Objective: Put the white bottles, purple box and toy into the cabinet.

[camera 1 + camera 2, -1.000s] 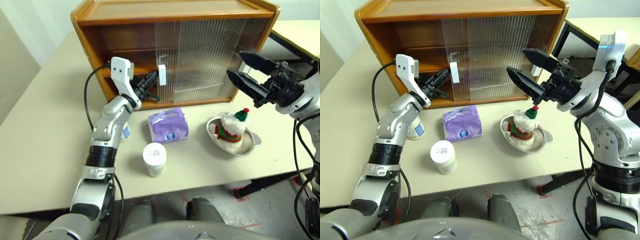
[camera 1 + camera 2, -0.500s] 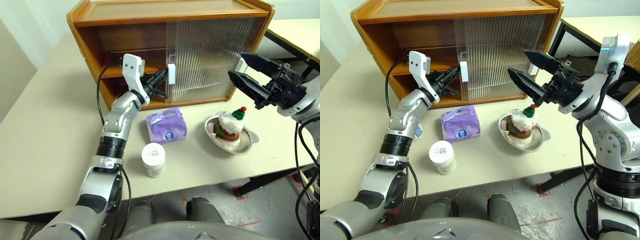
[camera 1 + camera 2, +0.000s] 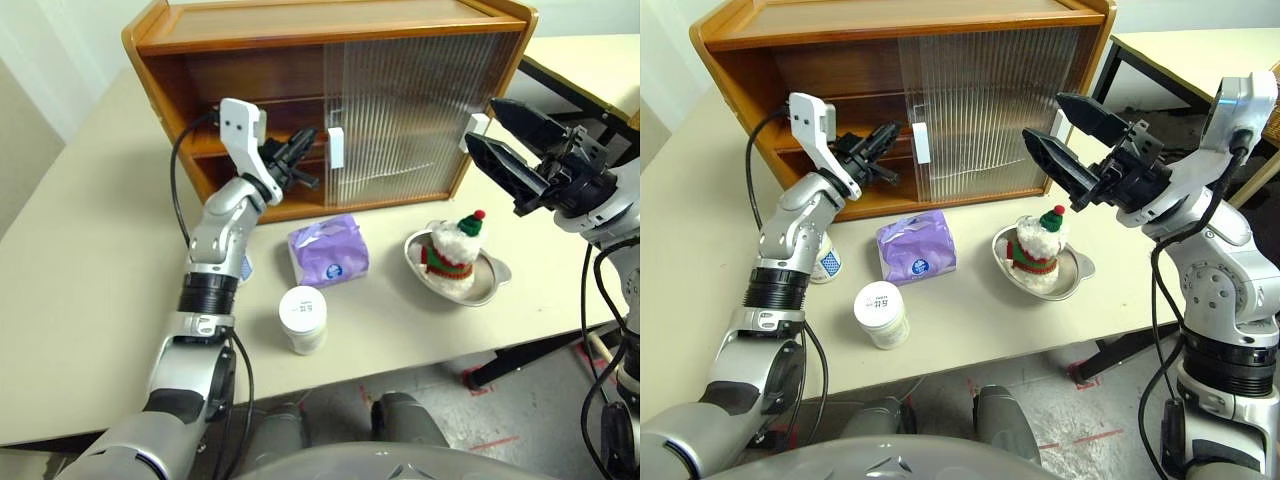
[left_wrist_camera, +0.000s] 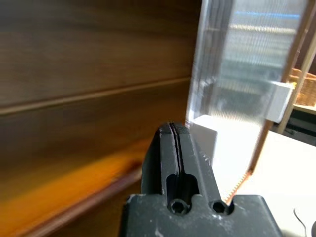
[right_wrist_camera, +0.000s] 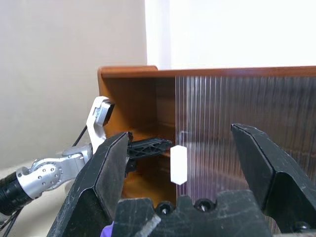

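The cabinet (image 3: 250,25) stands at the back of the table with its left half open. Both ribbed doors are over to the right. My left gripper (image 3: 311,135) is shut and empty, at shelf height just left of the door's white handle (image 3: 335,147). Its closed fingers (image 4: 170,148) point at that handle. My right gripper (image 3: 483,124) hangs open and empty above the toy (image 3: 450,250). The toy sits in a silver dish (image 3: 485,290). The purple box (image 3: 328,250) lies in front of the cabinet. One white bottle (image 3: 303,318) stands near the front edge; another (image 3: 827,262) is half hidden behind my left forearm.
A second white handle (image 3: 477,125) sits at the cabinet's right end, close to my right gripper. Another table (image 3: 600,60) stands off to the right, across a gap. The floor lies below the near table edge (image 3: 400,375).
The ribbed door with the handle has slid right, widening the open left side. My left gripper stayed at shelf height and still sits just left of the handle. The right arm kept still.
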Controlling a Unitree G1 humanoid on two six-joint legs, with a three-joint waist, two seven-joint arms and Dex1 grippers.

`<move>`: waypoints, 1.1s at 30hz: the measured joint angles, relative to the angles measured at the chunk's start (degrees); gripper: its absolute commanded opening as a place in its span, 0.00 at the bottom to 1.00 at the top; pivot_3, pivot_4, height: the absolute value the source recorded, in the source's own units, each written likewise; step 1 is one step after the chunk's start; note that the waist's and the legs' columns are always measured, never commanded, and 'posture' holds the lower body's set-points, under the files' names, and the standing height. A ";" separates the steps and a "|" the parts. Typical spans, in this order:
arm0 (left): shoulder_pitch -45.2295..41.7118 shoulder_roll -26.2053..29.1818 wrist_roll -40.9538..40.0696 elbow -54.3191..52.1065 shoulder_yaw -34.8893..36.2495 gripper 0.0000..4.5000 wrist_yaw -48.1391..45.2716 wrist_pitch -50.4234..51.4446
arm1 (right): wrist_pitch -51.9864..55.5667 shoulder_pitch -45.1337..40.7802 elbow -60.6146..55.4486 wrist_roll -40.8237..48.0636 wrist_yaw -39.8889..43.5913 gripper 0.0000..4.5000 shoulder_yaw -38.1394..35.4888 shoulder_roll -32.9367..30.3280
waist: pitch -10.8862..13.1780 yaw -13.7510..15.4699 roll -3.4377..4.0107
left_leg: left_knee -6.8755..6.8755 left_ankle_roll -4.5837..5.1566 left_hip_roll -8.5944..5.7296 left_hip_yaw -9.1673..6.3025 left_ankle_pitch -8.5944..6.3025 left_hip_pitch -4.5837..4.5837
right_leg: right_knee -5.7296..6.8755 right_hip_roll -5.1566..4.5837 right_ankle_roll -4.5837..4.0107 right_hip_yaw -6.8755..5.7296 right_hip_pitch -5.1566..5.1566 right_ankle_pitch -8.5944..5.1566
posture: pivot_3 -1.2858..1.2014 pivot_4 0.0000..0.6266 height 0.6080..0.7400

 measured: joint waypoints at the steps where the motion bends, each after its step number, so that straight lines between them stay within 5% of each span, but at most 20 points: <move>1: 0.41 0.37 -0.63 -1.11 0.64 0.01 -0.03 0.76 | -0.03 0.42 0.13 0.24 0.50 1.00 -0.04 0.01 | 0.00 -0.14 0.00 | 0.00 0.00 0.00 0.01 0.00 0.00 | -0.01 -0.01 0.01 0.01 0.00 0.01 | 0.46 0.00 1.00; 8: 2.11 3.53 -4.67 -8.00 3.64 0.01 -1.00 5.95 | 1.31 2.61 0.86 3.36 3.53 1.00 -0.07 -0.28 | 0.00 -0.26 -0.01 | 0.00 -0.01 0.02 0.02 -0.01 0.02 | 0.01 -0.02 -0.02 0.02 0.00 0.07 | 0.47 0.00 1.00; 11: 3.75 5.08 -7.94 -12.34 4.61 0.14 -1.92 9.14 | 1.96 2.36 1.25 4.10 4.14 1.00 0.13 -0.46 | 0.00 -0.32 0.00 | -0.02 -0.02 0.03 0.04 -0.01 0.05 | 0.01 -0.02 -0.01 0.07 0.00 0.10 | 0.50 0.00 1.00; 16: 11.15 12.29 -15.93 -22.39 7.87 0.54 -7.88 15.80 | 2.15 0.36 3.56 4.26 5.56 1.00 1.18 -0.38 | 0.00 -0.16 0.00 | -0.06 -0.02 0.11 0.06 -0.01 0.14 | 0.12 0.07 -0.04 0.11 -0.04 0.12 | 0.52 0.00 1.00; 21: 22.20 20.42 -16.59 -24.22 11.09 0.99 -16.34 12.27 | 2.23 -2.22 6.16 4.07 7.09 1.00 3.17 -0.03 | 0.00 1.39 0.00 | -0.06 -0.02 0.12 0.14 -0.01 0.19 | 0.08 0.05 -0.20 0.15 -0.06 0.07 | 0.53 0.00 1.00; 33: 36.88 25.19 -14.07 -15.32 15.42 0.99 -30.73 -3.13 | 2.23 -4.86 9.28 2.40 9.05 1.00 5.08 1.20 | 0.02 5.91 -0.07 | -0.15 -0.29 0.25 0.12 -0.16 -0.09 | 0.02 -0.62 -0.58 -0.30 -0.39 -0.03 | 0.54 0.00 1.00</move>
